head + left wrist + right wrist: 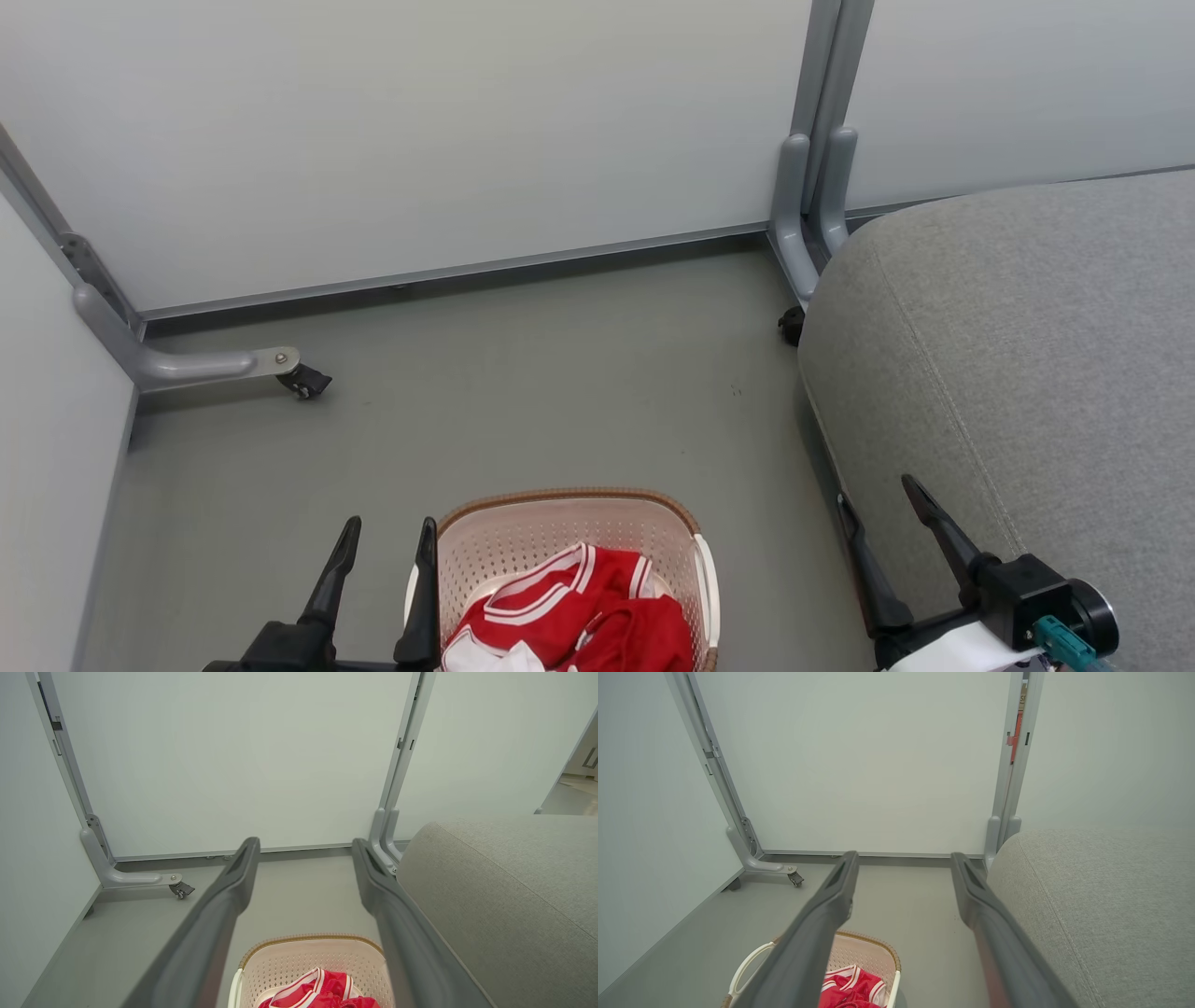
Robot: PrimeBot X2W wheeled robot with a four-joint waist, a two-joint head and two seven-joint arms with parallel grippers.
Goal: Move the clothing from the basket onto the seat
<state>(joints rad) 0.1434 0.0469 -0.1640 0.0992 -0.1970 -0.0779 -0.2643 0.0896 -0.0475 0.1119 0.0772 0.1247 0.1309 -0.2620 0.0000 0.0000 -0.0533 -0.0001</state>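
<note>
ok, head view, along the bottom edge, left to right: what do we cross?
left gripper → basket with the clothing in it → right gripper

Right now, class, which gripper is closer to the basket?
The left gripper, close beside the basket; the right gripper hangs by the seat instead.

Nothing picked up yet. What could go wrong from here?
The clothing lies bunched in the basket; a pinch may lift only part, the rest trailing onto the floor. The left gripper, open, sits beside the basket's rim and could shove it when reaching in. The right gripper may brush the nearby seat.
</note>
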